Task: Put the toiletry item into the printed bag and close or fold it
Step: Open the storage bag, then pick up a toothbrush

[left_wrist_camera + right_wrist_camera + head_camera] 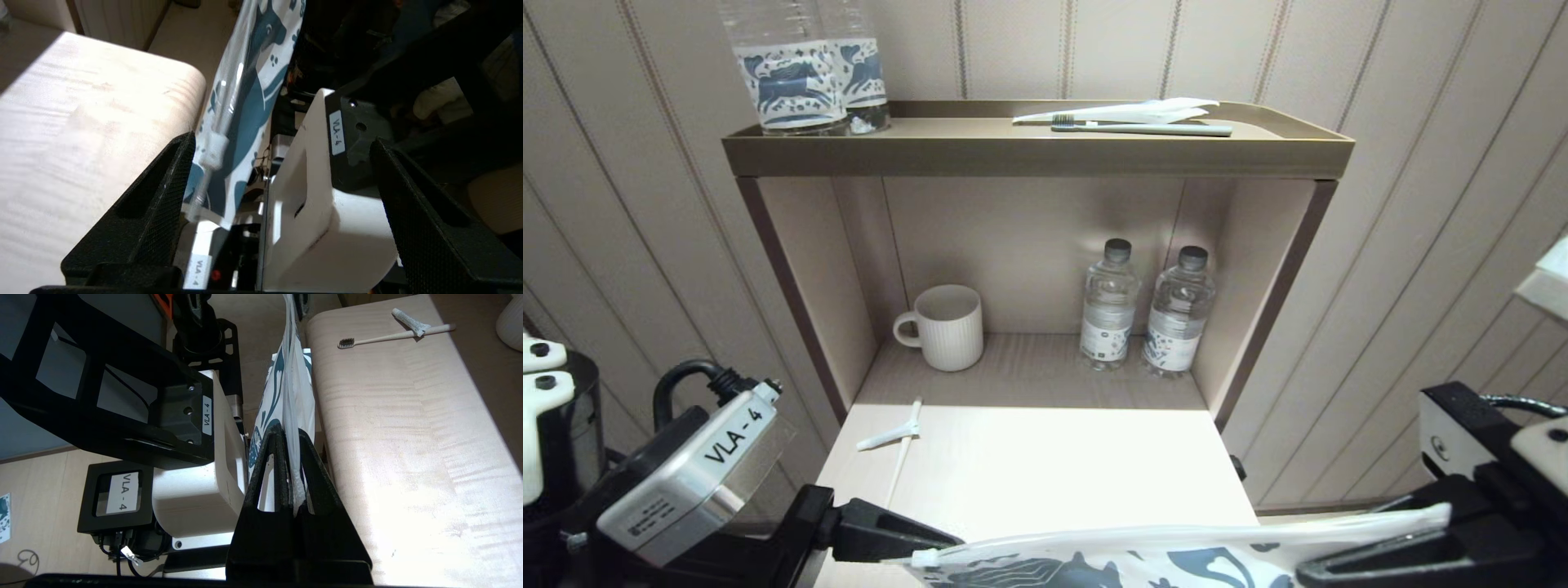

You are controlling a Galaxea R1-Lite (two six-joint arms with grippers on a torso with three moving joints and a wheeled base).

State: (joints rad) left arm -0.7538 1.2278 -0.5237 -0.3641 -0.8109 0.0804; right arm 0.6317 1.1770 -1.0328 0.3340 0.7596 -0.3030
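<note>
Stretching across the bottom edge of the head view, the printed bag [1143, 555] is hanging flat between the two arms; the right gripper [1372, 563] is pinching its right end, while the left gripper [890, 535] is sitting just beside its left end. Farther back, the toothbrush [900, 457] and small tube [886, 438] are lying crossed on the pale cabinet top [1054, 465], well apart from the bag; a mug [943, 327] and two bottles [1143, 314] are standing in the shelf behind.

Looking from the left wrist, the left fingers [163, 196] are standing wide apart; one is touching the bag [249, 94] and its white slider [213, 148], gripping nothing.

Looking from the right wrist, the right fingers [278, 465] are clamping together on the bag's [286, 396] edge; the toothbrush [392, 337] is resting on the top with the tube [410, 322] across it.
</note>
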